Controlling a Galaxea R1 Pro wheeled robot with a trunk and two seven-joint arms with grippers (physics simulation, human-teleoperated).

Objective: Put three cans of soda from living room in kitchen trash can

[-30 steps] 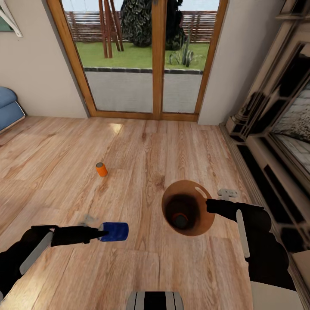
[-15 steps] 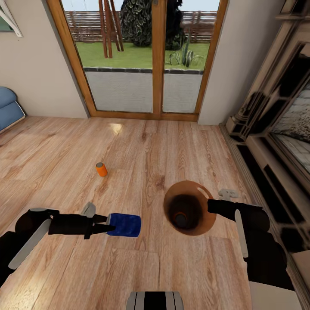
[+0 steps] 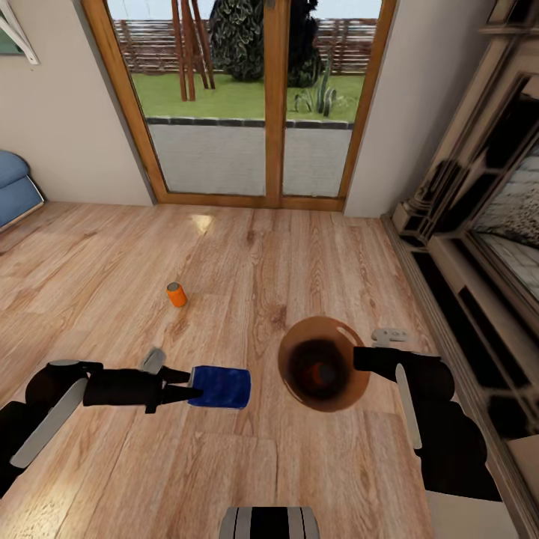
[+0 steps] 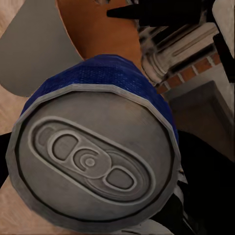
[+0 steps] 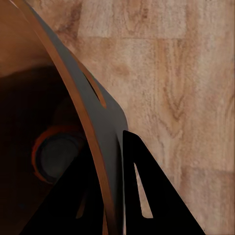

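Observation:
My left gripper [image 3: 187, 389] is shut on the dark blue soda can [image 3: 219, 386], held sideways above the wood floor; its grey top [image 4: 93, 161] faces the left wrist camera. My right gripper [image 3: 361, 359] is shut on the rim of the brown trash can [image 3: 323, 363], which hangs tilted just right of the blue can. One orange can [image 5: 54, 156] lies inside the bin, also visible in the head view [image 3: 326, 372]. Another orange can [image 3: 177, 294] stands alone on the floor farther ahead, to the left.
Wood-framed glass doors [image 3: 247, 105] close the far wall. A fireplace surround [image 3: 479, 247] runs along the right side. A blue sofa corner [image 3: 15, 187] sits at the far left. Light plank floor [image 3: 247, 464] lies all around.
My left gripper has carried the blue can rightward, closer to the bin. The right gripper has shifted the bin slightly left and tilted it more toward the can.

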